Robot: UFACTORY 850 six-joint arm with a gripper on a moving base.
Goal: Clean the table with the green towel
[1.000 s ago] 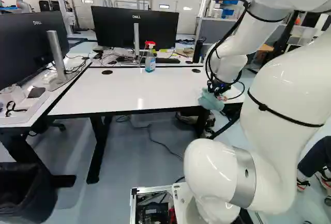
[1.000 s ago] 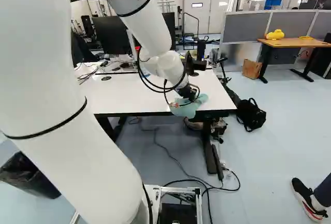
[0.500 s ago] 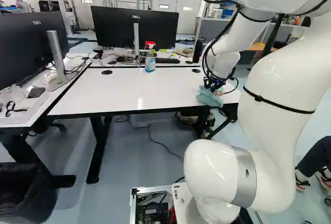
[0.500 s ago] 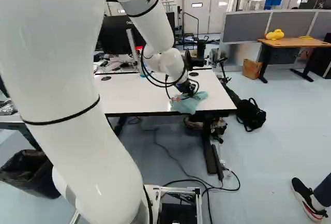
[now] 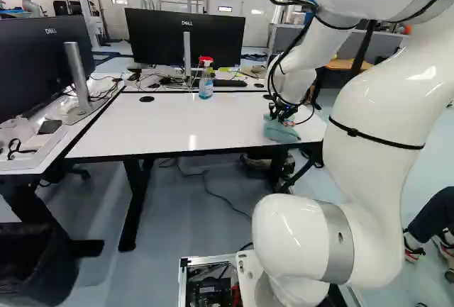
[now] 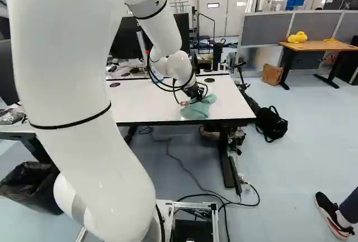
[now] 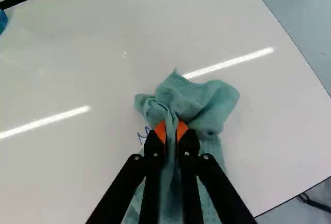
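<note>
While the gripper (image 7: 171, 132) has the towel (image 7: 192, 99) pinched, blue marks (image 7: 141, 136) show right beside it.

Fingers: closed on a gathered ridge of towel, one orange pad (image 7: 161, 131) on each side. Cloth bunches up ahead of the tips; the rest trails back under the fingers.

Towel location: on the white table (image 5: 170, 119), near its front edge, toward the right end in the left base view. Looks laid on the surface; can't tell how hard it's pressed. Spray bottle (image 5: 206, 87) is upright at the far side, well apart from the towel.

Handling, judged by look: light, limp, soft, nothing fragile. Folds hold some shape but will likely roll or flatten under drag. Slip risk at the pads seems low, since weave should bite better than smooth plastic. Can't tell if it's damp.

Hold: mid-cloth on a thick fold is the right place. A corner grip would leave a loose tail and little wiping area. If it needs regripping, gather the middle again and keep a wad under the tips so they don't scrape.

Step looks like wiping. Marks say the job isn't finished; can't tell how much ink sits under the cloth. Next: press lightly, sweep the wad across the marks, avoid snagging the edge.
</note>
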